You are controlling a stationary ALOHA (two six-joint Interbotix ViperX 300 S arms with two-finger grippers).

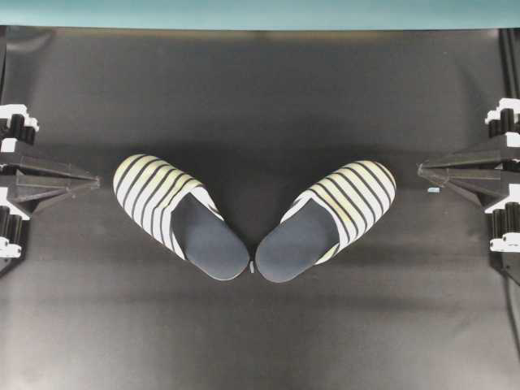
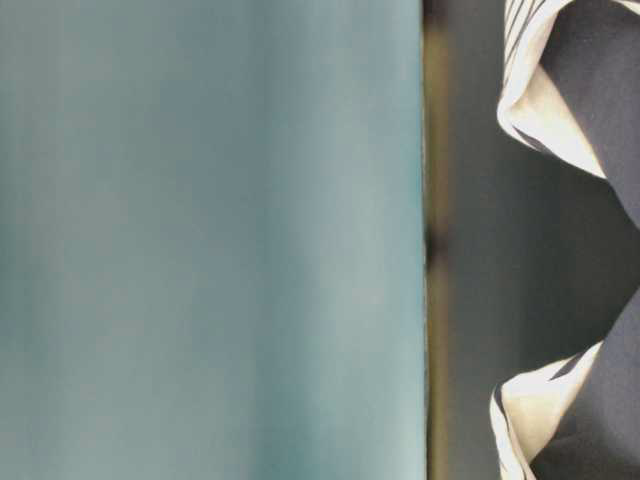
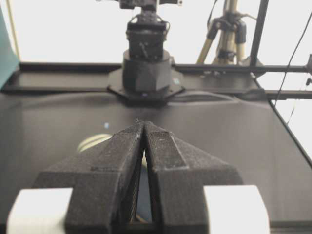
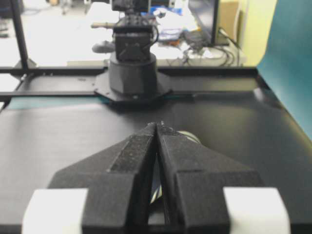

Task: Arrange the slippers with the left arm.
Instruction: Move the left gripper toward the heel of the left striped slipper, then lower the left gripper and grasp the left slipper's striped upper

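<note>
Pressed-together tips of my left gripper (image 3: 144,126) sit clear of the slippers (image 1: 254,215), splayed heel-to-heel mid-counter (image 1: 260,341); nothing grasped, arranging apparently all left to do.

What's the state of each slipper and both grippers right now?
left slipper: flat on the table, sole down, toe angled out to the upper left, untouched.
right slipper: flat, sole down, toe angled to the upper right, heel close to the other's.
left gripper: shut, empty, beside the left slipper's toe.
right gripper: shut, empty.
</note>
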